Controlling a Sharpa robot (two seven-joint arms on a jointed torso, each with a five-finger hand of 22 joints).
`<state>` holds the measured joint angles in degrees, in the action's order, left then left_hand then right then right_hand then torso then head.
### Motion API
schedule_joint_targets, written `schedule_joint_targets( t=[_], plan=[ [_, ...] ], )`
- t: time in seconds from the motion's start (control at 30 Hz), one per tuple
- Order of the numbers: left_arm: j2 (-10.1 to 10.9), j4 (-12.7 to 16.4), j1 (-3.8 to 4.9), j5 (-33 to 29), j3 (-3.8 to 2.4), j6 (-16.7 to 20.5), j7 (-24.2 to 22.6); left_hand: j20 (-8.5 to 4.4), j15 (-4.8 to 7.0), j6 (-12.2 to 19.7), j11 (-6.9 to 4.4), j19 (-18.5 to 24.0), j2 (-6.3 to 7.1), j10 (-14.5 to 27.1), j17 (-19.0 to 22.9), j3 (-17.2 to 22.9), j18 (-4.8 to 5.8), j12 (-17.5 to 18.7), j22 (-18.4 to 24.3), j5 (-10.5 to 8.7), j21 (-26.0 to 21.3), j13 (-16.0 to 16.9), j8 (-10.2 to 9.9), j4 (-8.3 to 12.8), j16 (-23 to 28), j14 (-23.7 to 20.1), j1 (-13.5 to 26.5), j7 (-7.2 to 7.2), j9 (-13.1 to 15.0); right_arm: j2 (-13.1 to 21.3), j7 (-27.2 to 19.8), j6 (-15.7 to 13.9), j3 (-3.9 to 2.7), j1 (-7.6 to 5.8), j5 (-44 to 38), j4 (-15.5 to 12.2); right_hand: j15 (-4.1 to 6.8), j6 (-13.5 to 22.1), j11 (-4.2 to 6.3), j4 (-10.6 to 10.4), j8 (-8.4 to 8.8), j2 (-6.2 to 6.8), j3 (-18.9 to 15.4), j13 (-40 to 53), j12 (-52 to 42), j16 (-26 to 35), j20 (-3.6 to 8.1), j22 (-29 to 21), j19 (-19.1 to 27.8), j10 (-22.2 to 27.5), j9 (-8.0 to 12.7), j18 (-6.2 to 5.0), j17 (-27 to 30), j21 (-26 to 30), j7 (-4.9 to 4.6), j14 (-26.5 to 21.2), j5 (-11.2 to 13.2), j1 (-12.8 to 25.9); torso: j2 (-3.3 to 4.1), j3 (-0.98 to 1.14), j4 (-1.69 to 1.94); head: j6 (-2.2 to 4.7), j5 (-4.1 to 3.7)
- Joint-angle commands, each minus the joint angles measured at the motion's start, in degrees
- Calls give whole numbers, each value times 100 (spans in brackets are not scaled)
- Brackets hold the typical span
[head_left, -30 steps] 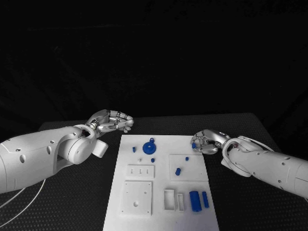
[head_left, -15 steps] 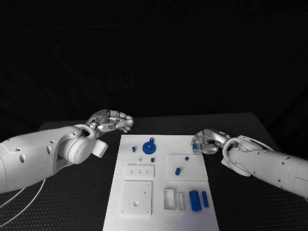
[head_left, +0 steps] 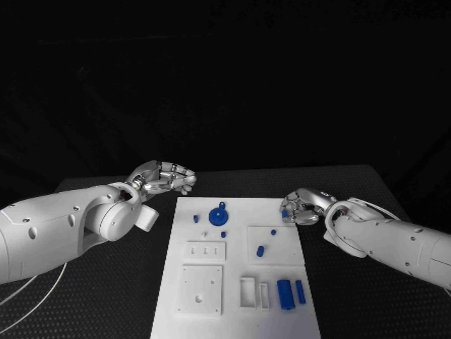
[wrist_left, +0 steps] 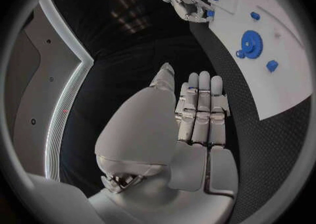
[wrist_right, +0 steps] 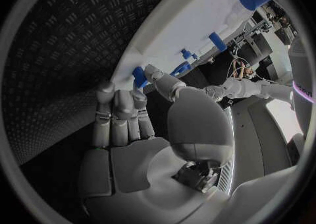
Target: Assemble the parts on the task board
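The job is looking only partly done. The white task board [head_left: 236, 268] is lying in the middle of the black tabletop [head_left: 368, 191], running down to the bottom of the frame. A blue gear [head_left: 219, 215] is sitting near the board's top, with a few small blue pegs [head_left: 197, 219] close by. Two blue cylinders [head_left: 284, 291] are lying loose near the bottom right of the board, so I think they are waiting to be put in.

The right hand [head_left: 303, 208] is reaching in at the board's upper right edge, and it is pinching a small blue piece [wrist_right: 139, 74] between its thumb and a finger. That piece is sitting right at the board's edge, and I cannot tell if it is in a hole yet.

The left hand [head_left: 164, 176] is hanging above the tabletop, just beside the board's upper left corner. Its fingers are curled in and holding nothing.
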<state>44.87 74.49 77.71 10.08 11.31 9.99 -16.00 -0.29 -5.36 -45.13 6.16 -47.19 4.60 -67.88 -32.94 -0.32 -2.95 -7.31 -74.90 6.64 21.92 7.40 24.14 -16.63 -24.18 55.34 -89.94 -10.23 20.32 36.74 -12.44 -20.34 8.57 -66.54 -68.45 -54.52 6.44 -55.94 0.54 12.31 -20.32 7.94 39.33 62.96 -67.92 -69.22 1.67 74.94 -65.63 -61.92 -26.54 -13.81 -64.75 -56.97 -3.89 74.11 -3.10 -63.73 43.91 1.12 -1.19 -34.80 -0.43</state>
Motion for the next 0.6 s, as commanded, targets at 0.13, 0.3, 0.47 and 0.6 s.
schedule_joint_targets(
  t=[0.13, 0.3, 0.47, 0.6],
  plan=[
    [0, 31, 3, 39, -3, -73, 22, -4, -5, -13, 3, 40, -33, -3, -15, -1, -108, 19, -70, -32, -28, 8, -35, -6, 29, 32, -28, -18, 13, -14, 145, 7, 7, 14, -176, 3, 52, -214, 30, -13, -32, -73, 80, -11, -26, 40, 34, 98, 0, -4, -11, -119, -10, -21, -162, 5, 30, -18, -3, -2, -2, 6, 5],
    [4, 42, 3, 127, -3, -168, 47, -9, -1, -146, -27, 35, -96, -123, -44, 5, -108, -34, -75, -36, -28, 41, 26, -7, 47, 50, 18, 46, 56, -30, 179, 39, 7, 15, -210, 20, 55, -224, 33, -22, -37, -71, 93, -12, -26, 40, 34, 97, -1, -3, -17, -119, -11, -23, -159, 7, 30, -8, -7, -1, -2, -2, 15],
    [3, 59, 3, 149, -3, -208, 50, -11, 3, -271, -56, 34, -150, -191, -67, 9, -108, -58, -79, -37, -28, 60, 64, -9, 57, 66, 57, 101, 82, -57, 194, 57, 7, 54, -217, 82, 57, -226, 35, -28, -38, -69, 100, -12, -25, 41, 33, 97, -2, -2, -20, -119, -11, -24, -157, 7, 30, 2, -7, 0, -5, -19, 8],
    [7, 69, 3, 150, -3, -189, 63, -13, 5, -295, -62, 34, -161, -206, -74, 10, -108, -61, -80, -37, -29, 63, 66, -9, 59, 72, 65, 113, 84, -58, 199, 28, 7, 74, -243, 105, 58, -225, 36, -30, -38, -64, 102, -12, -24, 41, 33, 97, -1, 0, -22, -119, -11, -24, -157, 6, 30, 8, -7, 3, -6, -29, 2]
  ],
)
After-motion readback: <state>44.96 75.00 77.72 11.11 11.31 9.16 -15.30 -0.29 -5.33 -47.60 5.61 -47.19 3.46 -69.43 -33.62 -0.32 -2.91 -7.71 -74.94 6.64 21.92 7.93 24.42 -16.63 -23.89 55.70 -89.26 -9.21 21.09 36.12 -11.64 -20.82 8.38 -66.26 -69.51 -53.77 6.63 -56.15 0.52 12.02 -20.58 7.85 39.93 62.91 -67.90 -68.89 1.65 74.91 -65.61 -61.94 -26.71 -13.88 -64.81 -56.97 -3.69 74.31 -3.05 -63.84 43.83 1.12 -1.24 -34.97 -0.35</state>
